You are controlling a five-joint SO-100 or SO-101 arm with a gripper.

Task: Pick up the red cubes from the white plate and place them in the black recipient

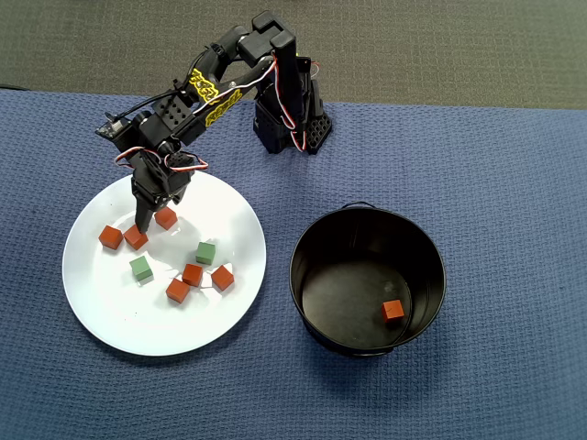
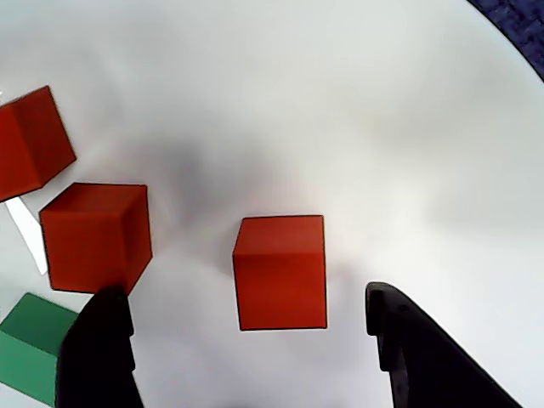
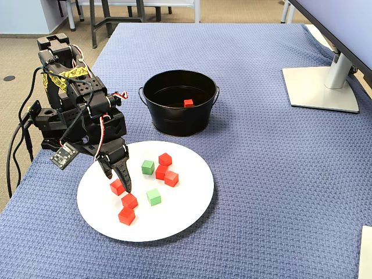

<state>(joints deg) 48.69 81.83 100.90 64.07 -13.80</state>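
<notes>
Several red cubes lie on the white plate (image 1: 119, 316) (image 3: 177, 215) (image 2: 340, 102), with two green cubes (image 1: 140, 268) (image 1: 205, 252) among them. My gripper (image 1: 156, 218) (image 3: 118, 179) (image 2: 245, 293) is low over the plate's upper left part in the overhead view, and it is open. One red cube (image 2: 280, 272) (image 1: 166, 218) (image 3: 117, 186) sits between the black fingers (image 2: 98, 348), touching neither. Two more red cubes (image 2: 93, 238) (image 2: 30, 140) lie just beside the left finger. The black recipient (image 1: 295, 275) (image 3: 174, 125) stands right of the plate and holds one red cube (image 1: 393, 311) (image 3: 188, 103).
Everything rests on a blue cloth (image 1: 477, 183). The arm's base (image 1: 289, 128) stands behind the plate. A monitor foot (image 3: 319, 87) stands at the far right in the fixed view. Three red cubes (image 1: 192, 274) cluster near the plate's middle.
</notes>
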